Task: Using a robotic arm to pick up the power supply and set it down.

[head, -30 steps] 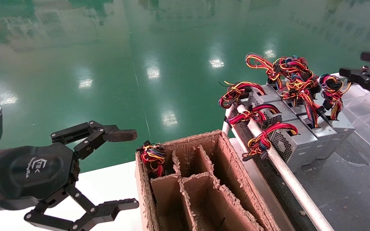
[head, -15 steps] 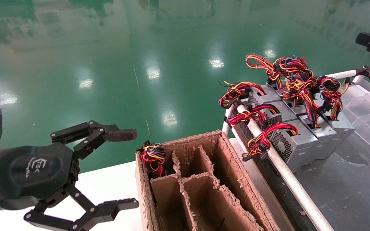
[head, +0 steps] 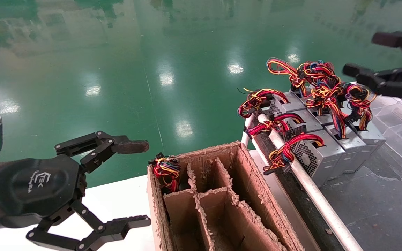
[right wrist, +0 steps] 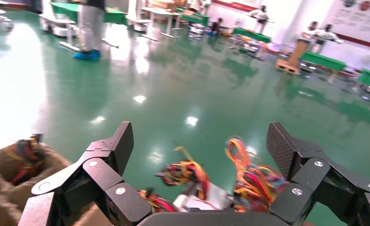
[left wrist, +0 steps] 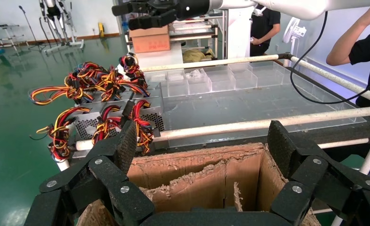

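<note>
Jaws of the right gripper (head: 373,55) gape wide and empty, above the power supply (head: 368,134) cluster.

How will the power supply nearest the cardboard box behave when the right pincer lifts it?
The power supply is a metal box, so probably rigid and heavy for its size. Its wire bundle drapes over the white rail, so it will likely flop and could snag. The right pincer hangs open above the row.
</note>
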Motion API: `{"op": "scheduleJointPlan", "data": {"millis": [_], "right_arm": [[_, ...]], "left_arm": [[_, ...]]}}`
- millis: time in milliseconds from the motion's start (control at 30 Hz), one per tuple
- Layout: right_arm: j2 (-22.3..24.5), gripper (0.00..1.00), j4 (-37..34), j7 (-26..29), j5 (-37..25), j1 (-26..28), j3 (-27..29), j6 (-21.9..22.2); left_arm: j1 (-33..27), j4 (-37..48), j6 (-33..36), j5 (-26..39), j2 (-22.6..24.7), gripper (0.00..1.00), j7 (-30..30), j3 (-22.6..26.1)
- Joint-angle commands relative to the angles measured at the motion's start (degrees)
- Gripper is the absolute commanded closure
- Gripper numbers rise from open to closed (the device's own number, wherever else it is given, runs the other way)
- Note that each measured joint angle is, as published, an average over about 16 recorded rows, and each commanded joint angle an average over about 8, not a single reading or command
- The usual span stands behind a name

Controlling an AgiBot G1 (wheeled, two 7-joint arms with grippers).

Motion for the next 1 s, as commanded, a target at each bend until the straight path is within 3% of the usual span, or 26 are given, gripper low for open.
{"op": "scheduleJointPlan", "data": {"millis": [33, 1000], "right_arm": [[0.1, 0.00, 2.5, 0.9, 0.7, -1.6, 0.3, -0.1], [1.1, 0.00, 39.0, 14.5, 10.9, -24.2, 4.8, -2.2]], "left_arm": [[0.0, 0.0, 0.0, 0.0, 0.0, 0.00, 0.0, 0.0], [0.0, 0.0, 0.0, 0.0, 0.0, 0.00, 0.0, 0.0]]}}
